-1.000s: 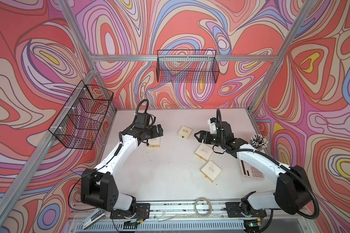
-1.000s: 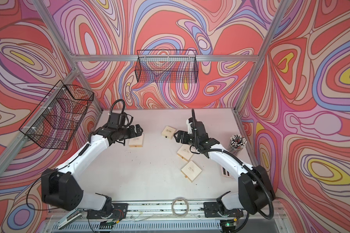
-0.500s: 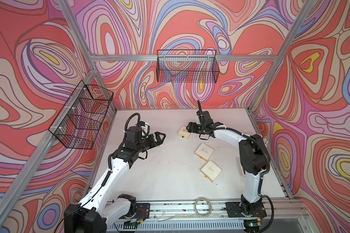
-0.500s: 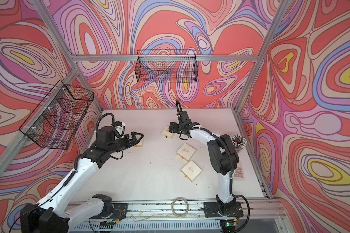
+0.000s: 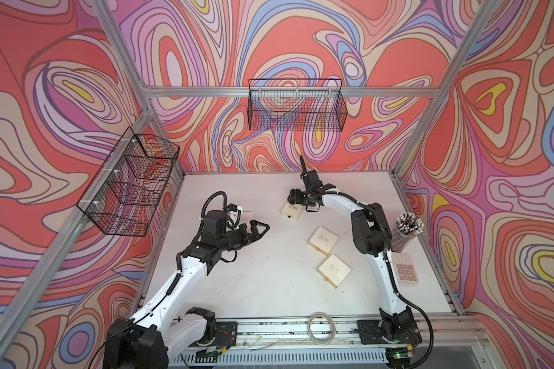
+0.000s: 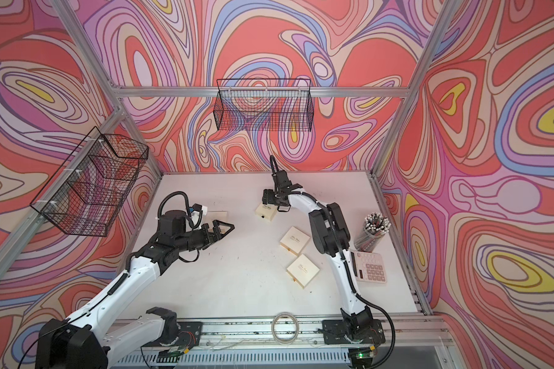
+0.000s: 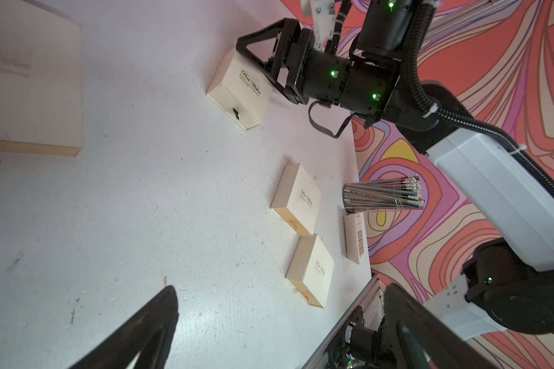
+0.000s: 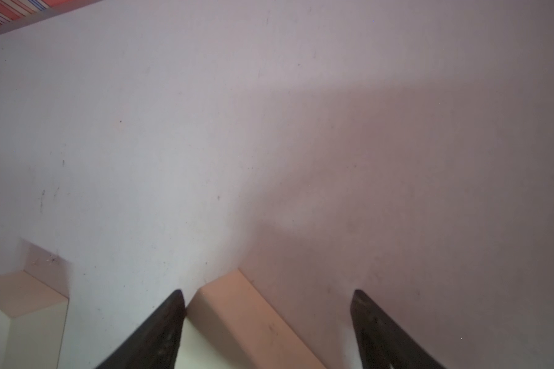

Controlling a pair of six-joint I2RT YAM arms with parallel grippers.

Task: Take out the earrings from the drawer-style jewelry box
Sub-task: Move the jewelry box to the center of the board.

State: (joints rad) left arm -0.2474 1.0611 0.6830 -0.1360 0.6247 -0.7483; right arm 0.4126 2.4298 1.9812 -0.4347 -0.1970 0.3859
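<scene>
Crowding the right side of the table (image 5: 269, 287) were a pencil cup (image 5: 408, 228) and a calculator (image 5: 405, 268), with the mid box (image 5: 323, 240) and near box (image 5: 334, 271) lying close together just inside them. A coil (image 5: 320, 322) sat on the front rail, and two wire baskets (image 5: 296, 105) hung on the walls.

In both top views the left arm's wrist covered most of the left box (image 6: 219, 213), leaving only a cream sliver. The right arm's black body hid the far edge of the far box (image 5: 292, 213).

The left wrist view showed the left box (image 7: 29, 80) large and close. It also showed the far box's (image 7: 240, 86) script lid and a dark pull tab (image 7: 235, 112) on its front. The right claw (image 7: 251, 57) stood over the box's back end.

Only the right wrist view showed how the right claw (image 8: 267, 292) met the box. Its jaws stood wide, with one finger (image 8: 173, 316) against the box corner (image 8: 237, 303) and the other off it, with bare table between. It did not clamp the box.

The left claw (image 5: 263, 227) hung above the table between the left and far boxes. In its own view the left claw (image 7: 280, 289) gaped wide and held nothing.

The earrings could not be made out in any view. Every drawer front that showed looked pushed in, so I could not tell which box held them.
</scene>
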